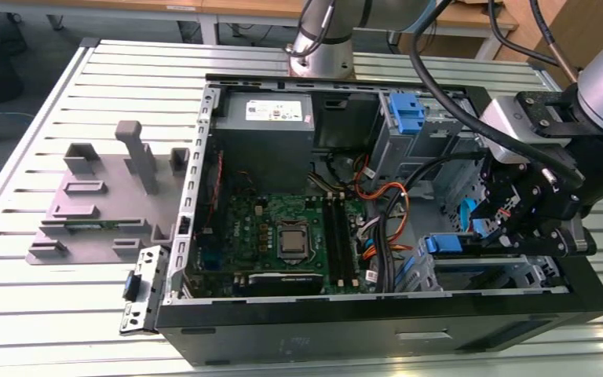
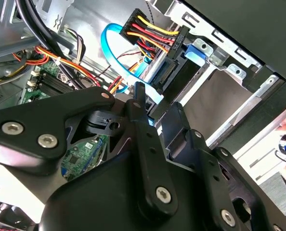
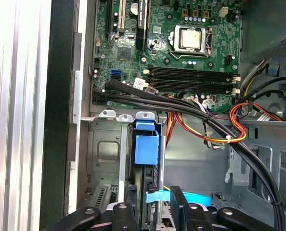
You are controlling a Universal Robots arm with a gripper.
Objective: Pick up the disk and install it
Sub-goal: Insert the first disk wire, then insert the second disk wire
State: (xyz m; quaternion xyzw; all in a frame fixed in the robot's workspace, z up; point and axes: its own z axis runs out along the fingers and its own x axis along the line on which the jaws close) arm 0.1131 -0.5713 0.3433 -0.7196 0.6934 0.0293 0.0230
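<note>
We see the gripper [image 3: 155, 211] open at the disk [image 3: 147, 150], down in the drive bay of the PC case [image 1: 385, 318]. Beyond the bay: motherboard [image 3: 181, 43]; farther, grey PSU [image 1: 268, 118] at the case's far wall.

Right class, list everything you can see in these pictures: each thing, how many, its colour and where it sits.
Computer case: one, black, open, on the slatted table.
Table: one, pale grey.
Motherboard: one, green, on the case floor.
Power-supply box: one, grey, in the case's far corner.
Blue bracket: one, upright, far side of the case.
Disk: one, blue-framed, standing in the drive bay.
Grey fixture: one, at the exterior view's left.
Gripper: one, black, at the drive bay.
</note>
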